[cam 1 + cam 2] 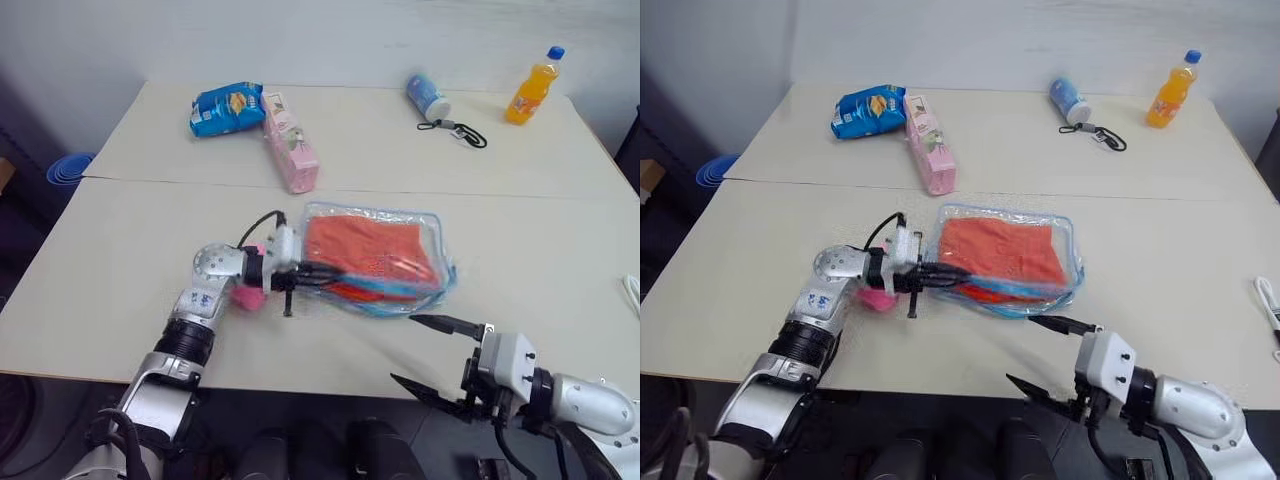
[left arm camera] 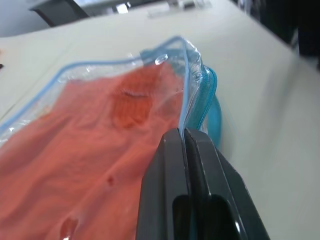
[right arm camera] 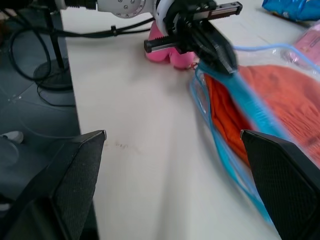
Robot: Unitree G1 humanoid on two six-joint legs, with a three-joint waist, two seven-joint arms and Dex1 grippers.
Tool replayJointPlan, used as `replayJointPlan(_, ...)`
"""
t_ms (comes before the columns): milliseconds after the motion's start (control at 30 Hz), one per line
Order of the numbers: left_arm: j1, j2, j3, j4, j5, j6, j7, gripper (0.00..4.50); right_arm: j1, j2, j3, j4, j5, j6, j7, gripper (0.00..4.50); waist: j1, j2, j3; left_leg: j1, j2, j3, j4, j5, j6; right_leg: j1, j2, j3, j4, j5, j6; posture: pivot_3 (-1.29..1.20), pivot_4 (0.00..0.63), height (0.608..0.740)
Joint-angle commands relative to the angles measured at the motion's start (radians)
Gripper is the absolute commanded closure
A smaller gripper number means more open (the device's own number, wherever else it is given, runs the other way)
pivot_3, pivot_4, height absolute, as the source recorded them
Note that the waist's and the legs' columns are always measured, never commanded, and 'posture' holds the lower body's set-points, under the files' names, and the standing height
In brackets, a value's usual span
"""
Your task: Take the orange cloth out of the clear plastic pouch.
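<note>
The clear plastic pouch with light blue edging lies in the middle of the table, and the orange cloth is inside it. My left gripper reaches in level from the left and is shut on the pouch's blue-edged near rim; in the left wrist view its black fingers press together on the edging beside the cloth. My right gripper hangs open over the table's near edge, to the right of and below the pouch, with nothing between its fingers. The right wrist view looks across at the left gripper and the pouch.
A pink plush toy sits under my left wrist. At the back lie a blue snack bag, a pink box, a toppled white-and-blue bottle with a strap and an upright orange drink bottle.
</note>
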Motion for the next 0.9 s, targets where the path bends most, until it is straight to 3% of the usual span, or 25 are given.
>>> replayJointPlan(33,-0.016,0.005,0.045,-0.112,-0.110,0.246,0.052,4.49,-0.037,0.004,0.035,-0.055,0.026,0.042,-0.023,0.00,0.000,0.000,0.000,0.000,0.000,0.000,0.000,0.000,0.000,0.000,0.000,0.000,0.000,0.000,0.000,0.00,0.150,0.740)
replayJointPlan(167,-0.047,0.013,0.052,-0.160,-0.145,0.460,0.116,4.49,-0.161,0.022,0.124,-0.013,-0.084,0.075,-0.094,0.00,-0.004,0.000,0.000,0.000,0.000,0.000,0.000,0.000,-0.001,0.000,0.000,0.000,0.000,0.000,0.000,0.00,0.150,0.740)
replayJointPlan(400,-0.043,0.009,0.023,-0.208,-0.123,0.550,0.149,4.49,-0.429,0.097,0.238,0.158,-0.263,0.175,-0.234,0.00,-0.002,0.000,0.000,-0.001,0.000,0.000,0.000,0.001,-0.002,-0.002,0.000,0.000,0.001,0.000,0.000,0.00,0.150,0.740)
replayJointPlan(600,-0.026,0.008,0.026,-0.224,-0.126,0.573,0.170,4.49,-0.474,0.101,0.285,0.220,-0.327,0.241,-0.251,0.00,-0.002,0.000,0.000,-0.007,0.000,0.000,0.001,0.001,-0.002,-0.009,0.000,0.000,0.002,0.000,0.000,0.00,0.150,0.740)
replayJointPlan(667,-0.024,0.006,0.029,-0.227,-0.127,0.582,0.180,4.49,-0.480,0.119,0.289,0.216,-0.326,0.271,-0.264,0.00,-0.001,0.000,0.000,-0.016,0.000,0.000,0.007,0.001,-0.003,-0.017,0.000,0.000,0.005,0.000,0.000,0.00,0.150,0.740)
replayJointPlan(900,-0.009,0.011,0.025,-0.229,-0.124,0.571,0.176,4.49,-0.494,0.167,0.274,0.221,-0.320,0.313,-0.303,0.00,-0.003,0.000,0.000,-0.017,0.000,0.000,0.010,0.001,-0.003,-0.018,0.000,0.000,0.009,0.000,0.000,0.00,0.150,0.740)
